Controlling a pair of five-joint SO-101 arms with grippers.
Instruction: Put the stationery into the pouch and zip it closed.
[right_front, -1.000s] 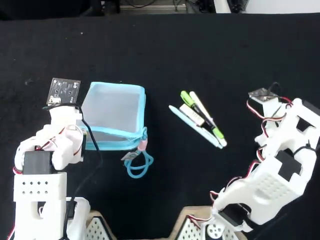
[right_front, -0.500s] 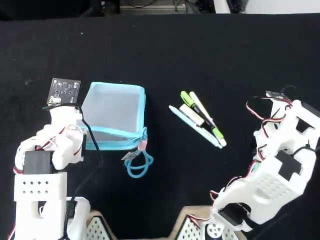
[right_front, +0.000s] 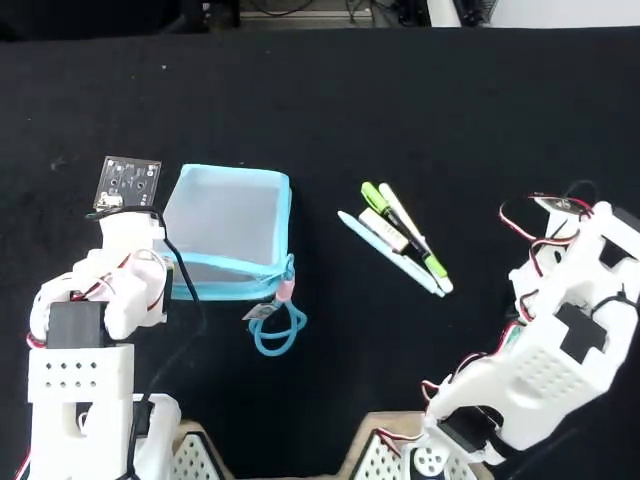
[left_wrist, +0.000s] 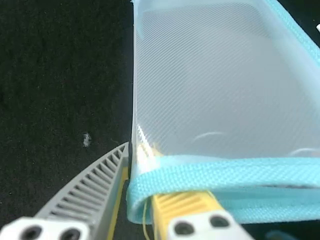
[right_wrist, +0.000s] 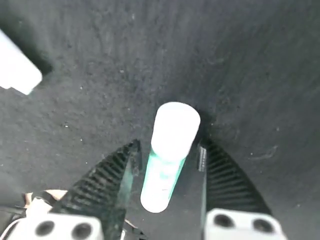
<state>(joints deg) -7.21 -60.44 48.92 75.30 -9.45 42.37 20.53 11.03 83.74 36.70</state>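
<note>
A translucent pouch with blue trim lies left of centre, its open mouth toward the arms. My left gripper is shut on the pouch's blue mouth edge at its near left corner, one finger outside and one inside. Several pens and highlighters lie bunched at centre right. My right gripper stands open astride a short white and green stick on the cloth, a finger on each side. In the high view the right arm covers that spot.
A blue cord loop trails from the pouch's zip end toward the front. A white pen end shows off to the side of the right gripper. Black cloth covers the table; both arm bases stand at the front edge.
The right arm's wrist has shifted to the right and slightly toward the front in the high view. The left arm, pouch and pens have not moved.
</note>
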